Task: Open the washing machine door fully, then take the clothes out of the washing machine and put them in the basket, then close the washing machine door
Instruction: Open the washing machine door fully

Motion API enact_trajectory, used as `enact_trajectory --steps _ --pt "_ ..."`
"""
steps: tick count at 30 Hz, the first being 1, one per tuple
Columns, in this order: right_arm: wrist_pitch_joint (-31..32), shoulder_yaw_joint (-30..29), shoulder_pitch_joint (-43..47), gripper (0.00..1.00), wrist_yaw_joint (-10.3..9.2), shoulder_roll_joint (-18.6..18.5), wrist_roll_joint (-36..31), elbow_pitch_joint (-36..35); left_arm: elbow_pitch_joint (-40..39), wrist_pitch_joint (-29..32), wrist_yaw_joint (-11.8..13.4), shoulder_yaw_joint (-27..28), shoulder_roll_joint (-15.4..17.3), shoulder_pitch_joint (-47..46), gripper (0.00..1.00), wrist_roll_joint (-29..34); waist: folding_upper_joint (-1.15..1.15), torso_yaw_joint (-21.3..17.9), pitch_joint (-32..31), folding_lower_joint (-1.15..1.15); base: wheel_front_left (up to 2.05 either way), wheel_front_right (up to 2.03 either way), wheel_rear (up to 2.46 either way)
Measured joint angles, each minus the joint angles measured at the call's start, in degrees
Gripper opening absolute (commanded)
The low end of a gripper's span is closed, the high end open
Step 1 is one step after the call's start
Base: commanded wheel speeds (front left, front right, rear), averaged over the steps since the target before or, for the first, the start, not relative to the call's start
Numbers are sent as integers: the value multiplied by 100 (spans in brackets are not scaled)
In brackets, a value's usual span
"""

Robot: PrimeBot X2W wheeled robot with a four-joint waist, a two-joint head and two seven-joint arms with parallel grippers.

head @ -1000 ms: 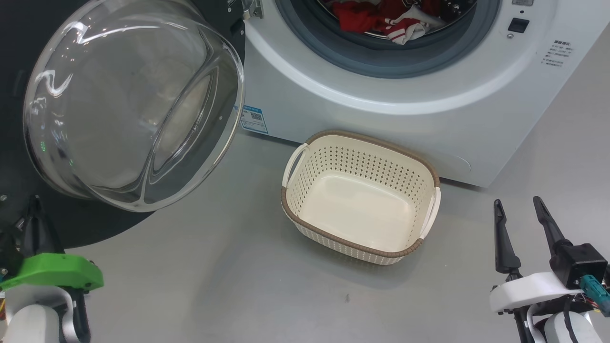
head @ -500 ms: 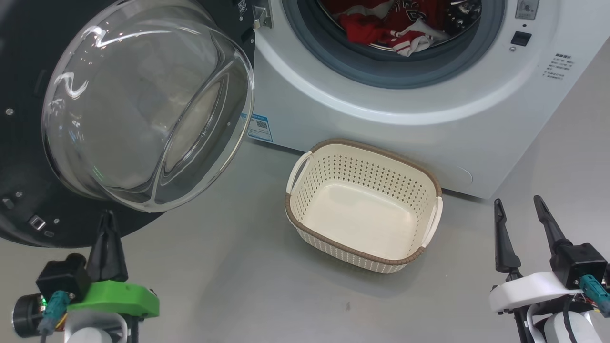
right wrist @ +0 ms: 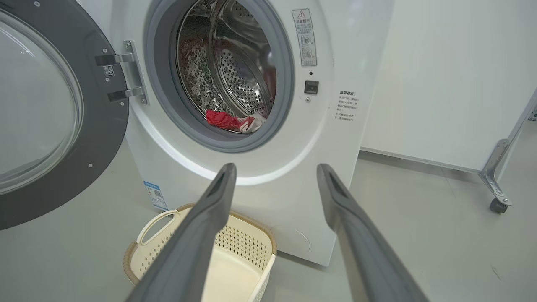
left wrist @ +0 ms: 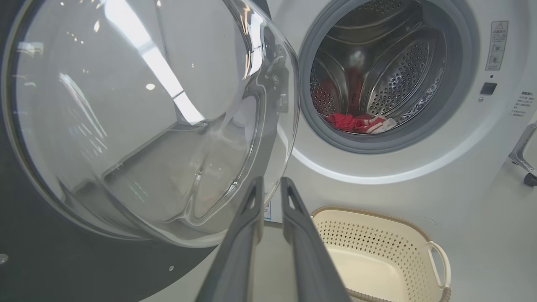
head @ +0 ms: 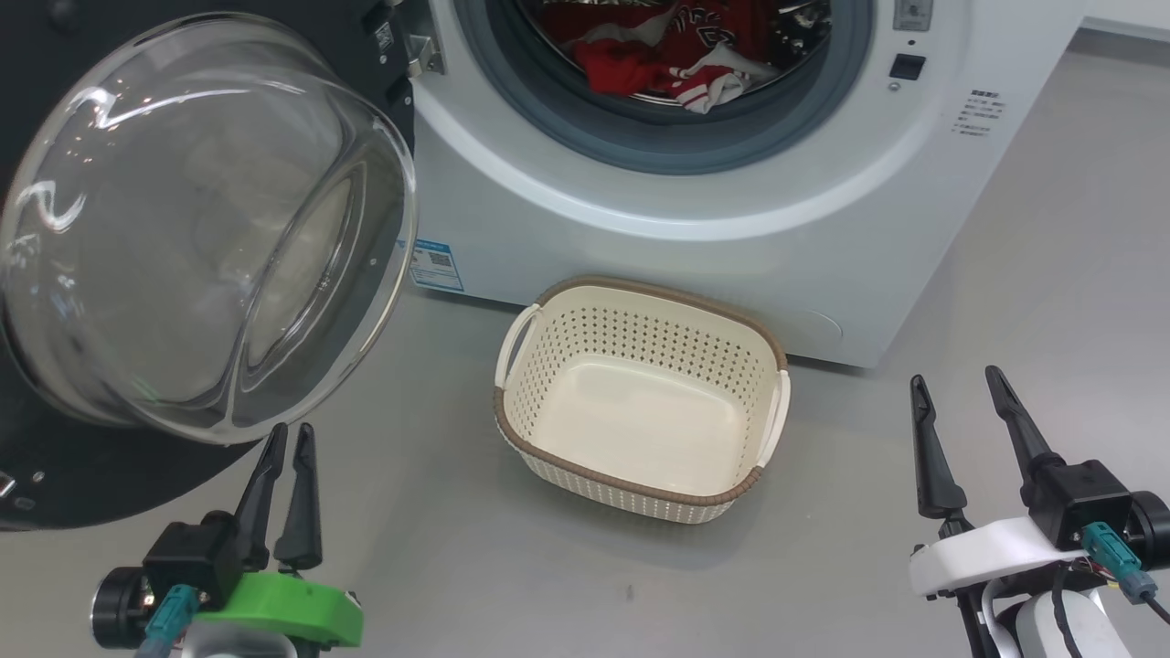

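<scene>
At back: washing machine (head: 695, 247), w/ washing machine door (head: 183, 228) swung out to its L and clothes (head: 676, 55) inside drum, nr front lip. On floor (head: 439, 548) just in front of machine, below drum opening & R of door: basket (head: 640, 343). Nearer than basket: left gripper (head: 292, 429) at L, nr door's lower edge; right gripper (head: 953, 376) well apart at R.

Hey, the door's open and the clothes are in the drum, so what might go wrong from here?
The left gripper sits close to the glass bowl of the door; reaching for the clothes might knock it. They lie behind the grey seal and may snag, or fall beside the basket.
</scene>
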Motion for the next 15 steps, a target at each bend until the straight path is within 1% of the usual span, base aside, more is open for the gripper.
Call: enact_trajectory --steps 1,2,3,4,11,15 --pt "0 1 0 100 0 1 0 2 0 1 -4 -36 0 26 53 0 0 -55 -6 0 0 0 0" --pt "0 8 0 100 0 7 0 3 2 1 -4 -56 -3 41 83 3 0 -109 -13 0 0 0 0" --pt "0 16 0 100 0 13 0 5 2 3 -4 -76 -3 43 98 26 0 -164 -20 0 0 0 0" --pt "0 26 0 100 0 27 0 5 2 13 -4 -92 -3 43 100 36 0 -221 -28 0 0 0 0" --pt "0 48 0 100 1 47 1 18 33 78 3 -133 -10 45 100 34 0 -571 -81 0 0 0 0" --pt "0 143 1 100 60 78 1 48 49 127 36 -111 -9 52 100 41 0 -821 -118 0 0 0 0"
